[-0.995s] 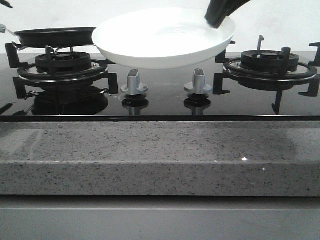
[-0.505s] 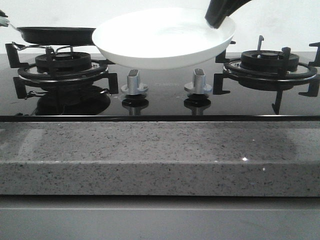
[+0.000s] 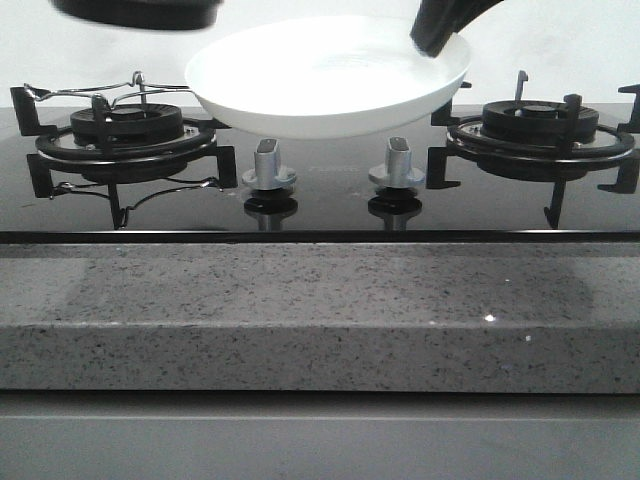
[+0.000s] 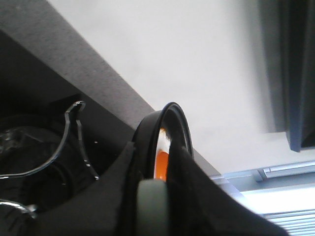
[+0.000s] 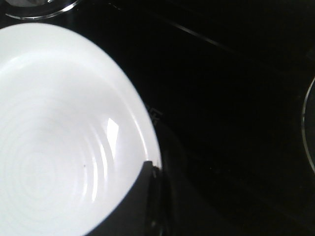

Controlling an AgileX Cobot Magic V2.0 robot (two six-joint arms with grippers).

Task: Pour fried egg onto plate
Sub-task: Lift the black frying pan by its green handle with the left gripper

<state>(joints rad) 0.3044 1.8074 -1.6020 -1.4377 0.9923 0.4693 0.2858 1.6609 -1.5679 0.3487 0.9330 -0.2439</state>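
The white plate (image 3: 327,75) hangs tilted toward the front camera above the hob's middle; my right gripper (image 3: 437,35) is shut on its right rim. In the right wrist view one finger (image 5: 142,196) lies over the rim of the plate (image 5: 59,137), which holds nothing. The black frying pan (image 3: 140,10) is high at the top left, blurred, just left of the plate. My left gripper (image 4: 155,150) is shut on the pan's grey handle (image 4: 150,206). The pan (image 4: 172,118) shows edge-on, and the fried egg (image 4: 161,162) lies in it, its orange yolk showing.
The left burner (image 3: 125,130) has a wire rack on top, the right burner (image 3: 540,125) stands bare. Two silver knobs (image 3: 268,165) (image 3: 396,162) sit on the black glass below the plate. A speckled grey counter edge (image 3: 320,310) runs along the front.
The pan has risen off the left burner to the top of the front view. The plate and the right gripper have not moved.
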